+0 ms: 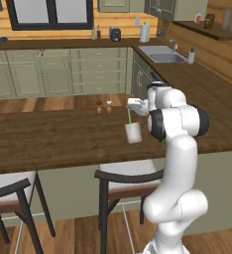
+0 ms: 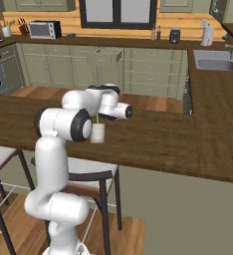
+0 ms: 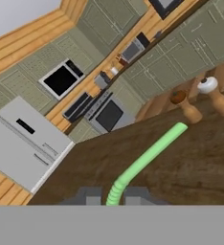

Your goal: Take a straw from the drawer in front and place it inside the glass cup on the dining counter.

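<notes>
Left base view: behind arm, left side, facing forward and down over bench (image 1: 48, 139).
Right base view: behind arm, right side.
Shared: bench, far cabinets.
Hand view: close, rolled, along bench.

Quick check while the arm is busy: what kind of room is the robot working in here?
A home kitchen, rendered rather than real. A sink is set into the worktop, a microwave stands on the far counter, and chairs are drawn up to the long dining counter.
</notes>
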